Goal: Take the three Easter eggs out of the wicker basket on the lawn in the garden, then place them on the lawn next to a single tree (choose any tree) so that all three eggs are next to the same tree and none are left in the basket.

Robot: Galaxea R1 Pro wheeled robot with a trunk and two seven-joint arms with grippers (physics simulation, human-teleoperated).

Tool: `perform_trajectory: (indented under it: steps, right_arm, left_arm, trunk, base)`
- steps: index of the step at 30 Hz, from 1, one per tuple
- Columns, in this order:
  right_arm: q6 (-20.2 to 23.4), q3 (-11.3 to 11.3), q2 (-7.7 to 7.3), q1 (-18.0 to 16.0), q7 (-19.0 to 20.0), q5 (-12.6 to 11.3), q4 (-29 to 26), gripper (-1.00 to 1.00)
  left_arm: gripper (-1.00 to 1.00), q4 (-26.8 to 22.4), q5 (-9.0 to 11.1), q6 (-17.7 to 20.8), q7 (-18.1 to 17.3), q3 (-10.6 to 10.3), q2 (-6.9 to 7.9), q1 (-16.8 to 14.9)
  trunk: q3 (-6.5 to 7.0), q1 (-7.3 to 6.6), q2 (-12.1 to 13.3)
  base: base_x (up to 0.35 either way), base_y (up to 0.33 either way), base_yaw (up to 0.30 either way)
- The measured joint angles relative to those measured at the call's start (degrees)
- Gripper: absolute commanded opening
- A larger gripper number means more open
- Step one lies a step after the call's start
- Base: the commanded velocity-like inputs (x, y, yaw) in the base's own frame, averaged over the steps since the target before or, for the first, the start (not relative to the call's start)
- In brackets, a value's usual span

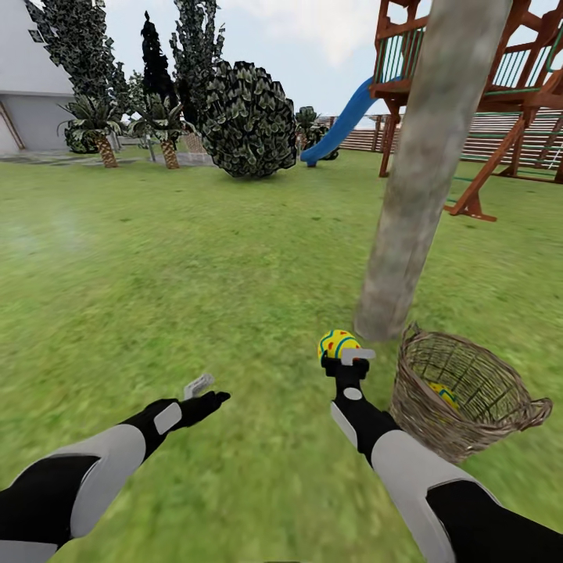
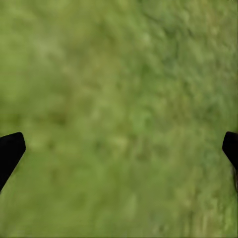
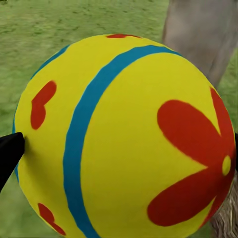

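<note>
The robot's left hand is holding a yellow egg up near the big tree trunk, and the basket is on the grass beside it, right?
Not quite: it is the right gripper that holds the Easter egg, as the head view shows. The left gripper is open over bare lawn. The rest is right: the egg is near the tree and the wicker basket sits on the grass beside it.
</note>
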Motion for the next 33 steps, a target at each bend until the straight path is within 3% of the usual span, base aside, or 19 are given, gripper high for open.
perform_trajectory:
  steps: [6, 19, 24, 26, 29, 33]
  right_arm:
    - [-0.48, -0.06, -0.13, 0.04, 0.07, -0.04, 0.38, -1.0]
    - [-0.38, -0.47, -0.44, 0.04, 0.14, -0.08, 3.69, -1.0]
    - [0.57, -0.49, -0.55, 0.04, 0.03, -3.71, 3.78, -1.0]
    - [0.72, -0.47, -0.71, 0.04, 0.03, -4.26, 3.78, -1.0]
    - [0.77, -0.48, -0.8, 0.04, 0.03, -4.44, 3.78, -1.0]
    - [0.82, -0.44, -0.8, 0.04, -0.02, -4.47, 3.78, -1.0]
  left_arm:
    - [1.0, 0.0, -0.78, -0.28, 0.0, 0.02, 0.04, 0.23]
    - [1.0, 0.0, -0.65, -0.37, 0.0, 0.02, 0.21, 0.23]
    - [1.0, 0.0, -0.56, -0.22, 0.14, 0.02, 0.84, 0.23]
    - [1.0, -0.05, -0.18, -0.06, 0.35, 0.17, 1.08, 0.23]
    - [1.0, -0.09, 1.91, -0.06, 0.28, 0.18, 1.39, 0.23]
    - [1.0, -0.09, 2.36, -0.11, 0.19, 0.16, 1.44, 0.23]
  trunk:
    - [0.0, 0.0, 0.0]
    - [0.0, -0.01, 0.0]
    - [0.0, 0.02, 0.0]
    - [0.0, 0.03, 0.0]
    - [-0.66, 0.11, -0.03]
    - [-1.55, 0.21, -0.09]
  base:
    - [0.181, 0.001, 0.0]
    - [0.277, 0.168, 0.0]
    - [0.14, 0.004, 0.0]
    - [0.011, 0.0, 0.0]
    - [0.002, 0.0, 0.0]
    - [0.0, 0.0, 0.0]
